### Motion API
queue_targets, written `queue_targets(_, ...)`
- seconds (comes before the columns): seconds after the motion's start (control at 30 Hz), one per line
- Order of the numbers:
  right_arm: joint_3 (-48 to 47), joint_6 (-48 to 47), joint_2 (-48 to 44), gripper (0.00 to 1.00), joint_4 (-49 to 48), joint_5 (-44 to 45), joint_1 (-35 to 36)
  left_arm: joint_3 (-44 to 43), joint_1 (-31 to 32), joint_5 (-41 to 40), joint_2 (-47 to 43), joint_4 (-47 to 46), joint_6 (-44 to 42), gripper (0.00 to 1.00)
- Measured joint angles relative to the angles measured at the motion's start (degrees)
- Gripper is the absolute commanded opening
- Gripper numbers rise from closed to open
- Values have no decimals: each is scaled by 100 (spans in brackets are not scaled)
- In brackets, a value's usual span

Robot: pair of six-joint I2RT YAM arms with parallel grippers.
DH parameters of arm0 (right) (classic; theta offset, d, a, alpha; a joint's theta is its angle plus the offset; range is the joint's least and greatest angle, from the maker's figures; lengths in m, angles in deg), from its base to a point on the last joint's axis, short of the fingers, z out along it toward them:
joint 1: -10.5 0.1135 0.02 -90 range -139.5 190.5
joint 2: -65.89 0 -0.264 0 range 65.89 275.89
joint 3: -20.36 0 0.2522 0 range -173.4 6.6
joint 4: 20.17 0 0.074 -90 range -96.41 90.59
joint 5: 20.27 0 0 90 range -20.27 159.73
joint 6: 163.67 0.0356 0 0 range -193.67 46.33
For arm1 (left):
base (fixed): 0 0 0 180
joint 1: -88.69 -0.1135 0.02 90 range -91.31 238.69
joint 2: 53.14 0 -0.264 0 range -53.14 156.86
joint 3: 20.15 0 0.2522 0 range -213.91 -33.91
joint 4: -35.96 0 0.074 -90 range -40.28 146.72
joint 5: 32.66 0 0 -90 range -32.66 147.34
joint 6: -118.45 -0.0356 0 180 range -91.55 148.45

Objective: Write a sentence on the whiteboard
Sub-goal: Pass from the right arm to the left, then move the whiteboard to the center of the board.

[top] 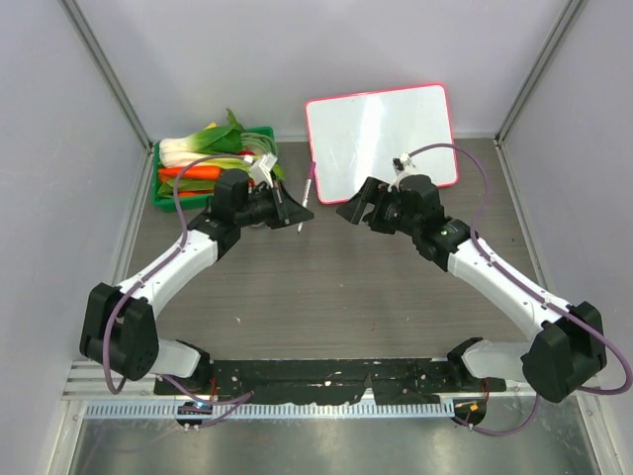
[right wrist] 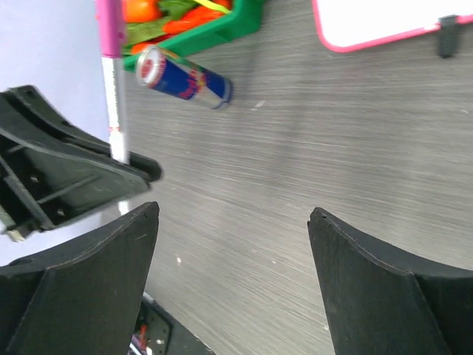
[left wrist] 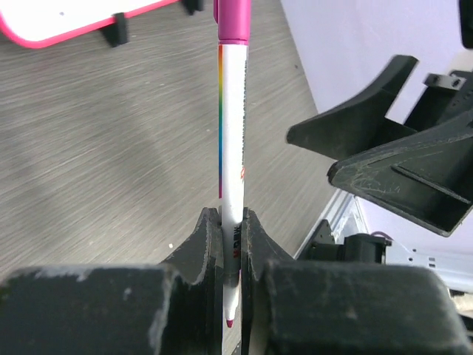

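The whiteboard (top: 381, 139), glossy white in a pink frame, stands at the back right of centre; its pink edge also shows in the left wrist view (left wrist: 44, 33) and the right wrist view (right wrist: 369, 18). The sentence is not in view. My left gripper (top: 295, 211) (left wrist: 231, 218) is shut on a white marker (left wrist: 232, 148) with a magenta far end, its pink tip pointing back toward the wrist. The marker (top: 307, 203) hangs above the table just left of the board. My right gripper (top: 348, 211) (right wrist: 233, 214) stands open and empty, facing the left one, a short way from the marker (right wrist: 113, 96).
A green crate (top: 163, 203) of vegetables sits at the back left behind the left arm. A blue and red drink can (right wrist: 185, 78) stands upright beside the crate. Grey walls close in both sides and the back.
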Motion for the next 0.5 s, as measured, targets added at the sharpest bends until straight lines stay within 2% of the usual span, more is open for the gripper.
queue_targets(0.13, 20, -444, -72, 93, 516, 614, 0, 109, -219, -160, -168, 282, -20, 0)
queue_targets(0.5, 168, -1939, 87, 95, 1204, 2874, 0, 83, -326, -599, -1086, 1134, -444, 0)
